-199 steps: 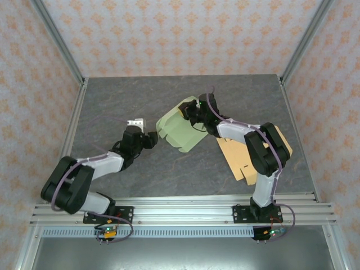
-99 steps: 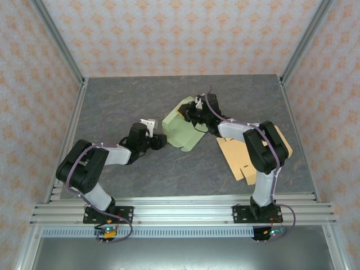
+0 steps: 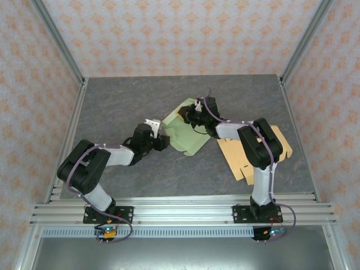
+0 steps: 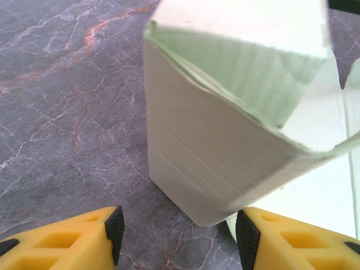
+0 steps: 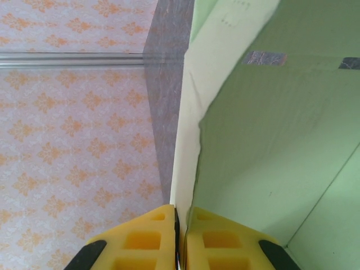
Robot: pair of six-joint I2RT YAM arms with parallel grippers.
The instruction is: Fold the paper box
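At mid-table, a little toward the far edge, the green paper box (image 3: 185,135) sits partly erected, with one wall raised and a flat panel lying on the table (image 3: 112,107).

Change noted: over the last second the left arm has drawn its elbow in from the near left corner and reached forward. The left gripper (image 3: 165,142) was already right beside the box and now sits at its near-left corner. The box has turned slightly and its left side stands more upright than before. The right arm has barely shifted.

Jaw state, left: the left wrist view shows the left gripper (image 4: 177,225) with its jaws spread apart. The lower corner of the raised wall (image 4: 214,157) lies between the pads, and contact cannot be confirmed.

Jaw state, right: the right gripper (image 3: 194,115) is at the far side of the box. In its wrist view the right gripper (image 5: 180,214) has its jaws clamped on a thin panel of the box (image 5: 270,140), holding it upright.

A tan cardboard blank (image 3: 236,157) lies flat near the right edge, partly under the right arm, and is not involved.

Assessment: the approach phase appears complete. The right arm is acting as an anchor, and the left is placed to pinch or press the near wall. The fold looks early to midway, with no corner locked yet. Risk: closing off-centre may crush the wall or drag the box against the anchored side.
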